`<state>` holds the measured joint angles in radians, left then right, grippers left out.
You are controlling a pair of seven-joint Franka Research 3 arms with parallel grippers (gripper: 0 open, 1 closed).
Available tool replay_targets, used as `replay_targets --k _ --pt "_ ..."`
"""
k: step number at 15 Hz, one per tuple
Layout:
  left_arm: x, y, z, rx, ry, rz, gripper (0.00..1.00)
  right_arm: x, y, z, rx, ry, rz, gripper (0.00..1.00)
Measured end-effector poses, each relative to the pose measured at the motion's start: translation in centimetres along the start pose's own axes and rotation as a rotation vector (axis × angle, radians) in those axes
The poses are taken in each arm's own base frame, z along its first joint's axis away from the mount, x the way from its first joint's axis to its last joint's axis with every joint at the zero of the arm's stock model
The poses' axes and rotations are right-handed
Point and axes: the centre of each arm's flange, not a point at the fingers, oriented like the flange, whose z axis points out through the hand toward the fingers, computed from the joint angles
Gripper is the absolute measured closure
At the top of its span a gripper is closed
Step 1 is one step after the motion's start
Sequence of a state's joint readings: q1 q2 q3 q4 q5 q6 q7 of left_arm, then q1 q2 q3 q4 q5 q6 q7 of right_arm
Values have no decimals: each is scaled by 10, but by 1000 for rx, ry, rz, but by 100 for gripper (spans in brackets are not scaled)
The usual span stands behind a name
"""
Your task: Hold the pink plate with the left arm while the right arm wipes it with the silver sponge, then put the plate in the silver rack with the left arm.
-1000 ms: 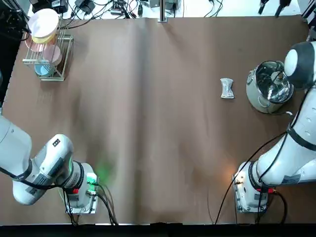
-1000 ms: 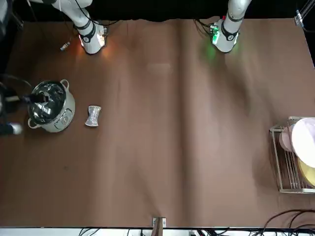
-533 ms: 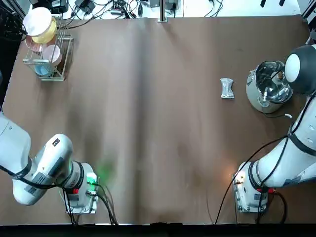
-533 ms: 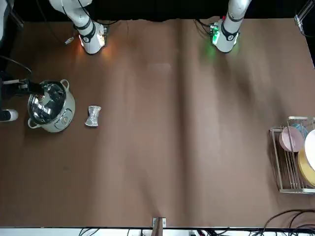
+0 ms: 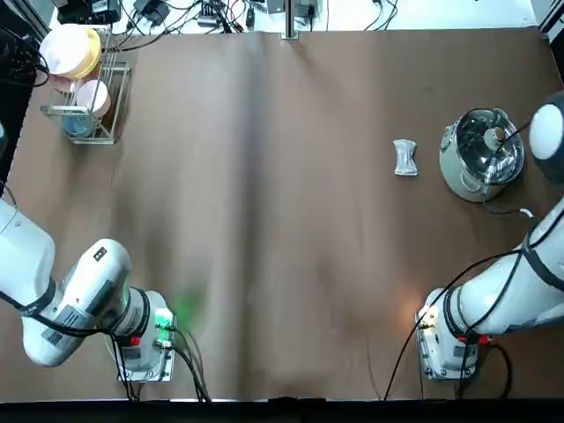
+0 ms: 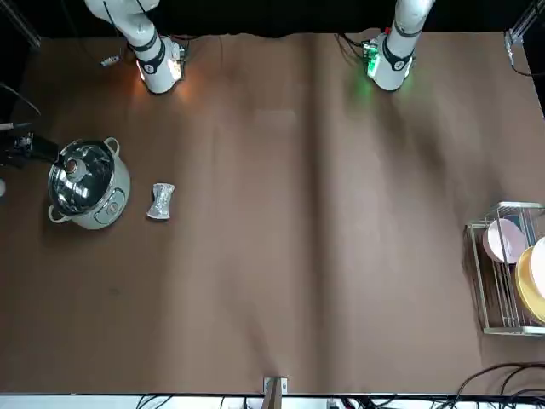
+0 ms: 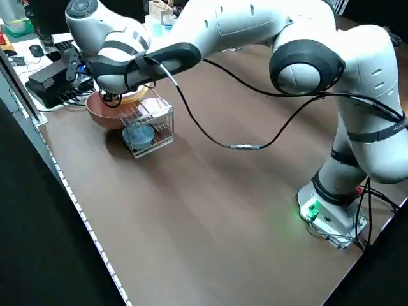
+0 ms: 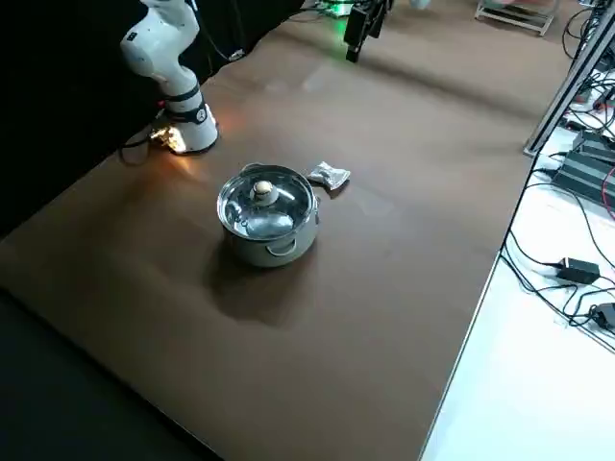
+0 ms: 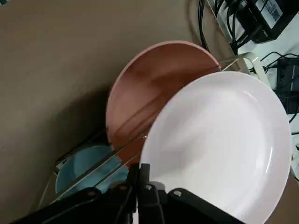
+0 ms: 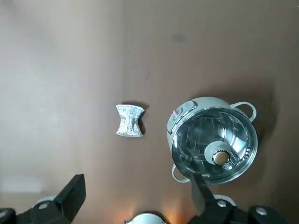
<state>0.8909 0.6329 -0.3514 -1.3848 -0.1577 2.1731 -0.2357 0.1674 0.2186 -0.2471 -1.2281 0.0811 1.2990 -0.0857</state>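
So: left gripper (image 9: 142, 179) clamped on the pink plate's (image 9: 217, 149) rim, held up over the silver rack (image 5: 84, 106) at the far-left corner. Sponge (image 5: 404, 158) lies on the table beside the pot (image 5: 481, 155). Right gripper (image 10: 135, 200) spread wide, high above the sponge and pot.

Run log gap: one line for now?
left gripper: shut on pink plate, at silver rack | right gripper: open, aloft | silver sponge: on table beside pot

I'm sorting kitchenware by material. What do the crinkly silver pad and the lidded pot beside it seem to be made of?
The small silver sponge looks like shiny metallic mesh, wrinkled and glinting. The big round pot seems painted or plastic, off-white on its walls, with a see-through lid, probably glass.
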Motion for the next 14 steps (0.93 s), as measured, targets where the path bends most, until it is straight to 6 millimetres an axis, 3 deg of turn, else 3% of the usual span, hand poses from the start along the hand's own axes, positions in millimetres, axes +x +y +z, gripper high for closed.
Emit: replay_targets --k 4,10,14 --pt "-2 13 0 -6 2 16 98 -14 12 8 29 -1 4 0" --pt "-12 40 12 -15 2 29 98 -21 -4 20 7 49 -30 0" --pt "-9 33 20 -16 9 16 98 -29 4 14 3 77 -16 0"
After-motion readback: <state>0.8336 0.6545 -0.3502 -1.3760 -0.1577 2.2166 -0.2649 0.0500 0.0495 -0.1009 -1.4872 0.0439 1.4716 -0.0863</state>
